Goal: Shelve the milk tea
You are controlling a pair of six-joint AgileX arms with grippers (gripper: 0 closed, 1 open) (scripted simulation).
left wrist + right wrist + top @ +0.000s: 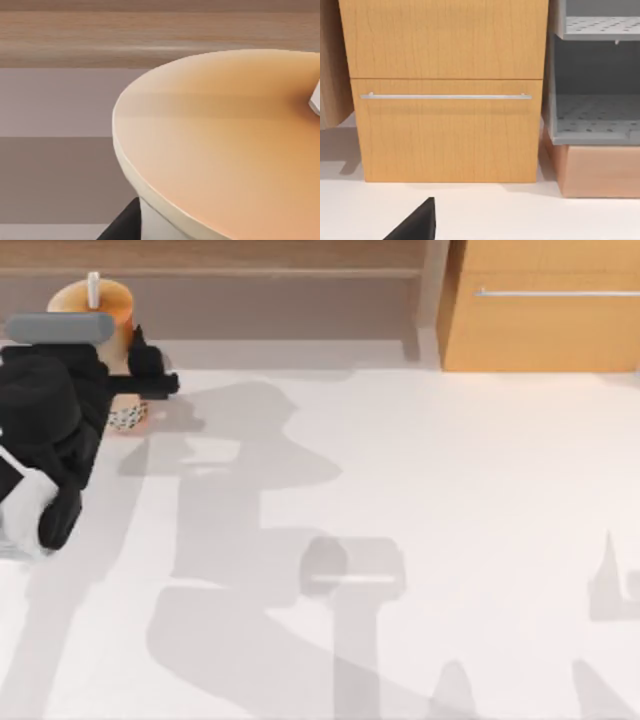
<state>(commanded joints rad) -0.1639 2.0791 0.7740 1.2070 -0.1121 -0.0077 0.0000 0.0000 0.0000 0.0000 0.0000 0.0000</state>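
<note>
**Q:** Where does the milk tea stand, and what identifies it?

**A:** The tall tapered orange-tan milk tea cup [118, 335] stands at the far left of the white table [420, 500], close to the back edge, in front of the long wooden ledge [250, 270] that runs along the rear. From above, its flat pale-rimmed lid [85, 298] carries a short white straw [93, 287], and black tapioca pearls [126, 418] show in the pale base. The cup stands upright. In the left wrist view the lid [225, 145] looms very near, with the straw [315, 100] at the picture's edge.

**Q:** What is the state of the left gripper?

**A:** The black left gripper [125, 370] sits at the cup's mid-body, with one dark finger [150, 370] lying against the cup's right flank. The fingers appear closed around the cup wall; the other finger is hidden beneath the arm.

**Q:** And the right arm?

**A:** It is parked off to the right. A black finger tip [417, 222] of the right gripper enters the right wrist view; whether that gripper is open or closed cannot be told.

**Q:** What furniture surrounds the scene?

**A:** A light wooden cabinet [545, 305] with a slim metal bar handle [555, 292] stands at the rear right. The right wrist view shows its drawer front [445, 130] and handle [445, 96], and just beside it a grey perforated shelf unit [595, 120] on a pale wooden base [597, 170].
</note>
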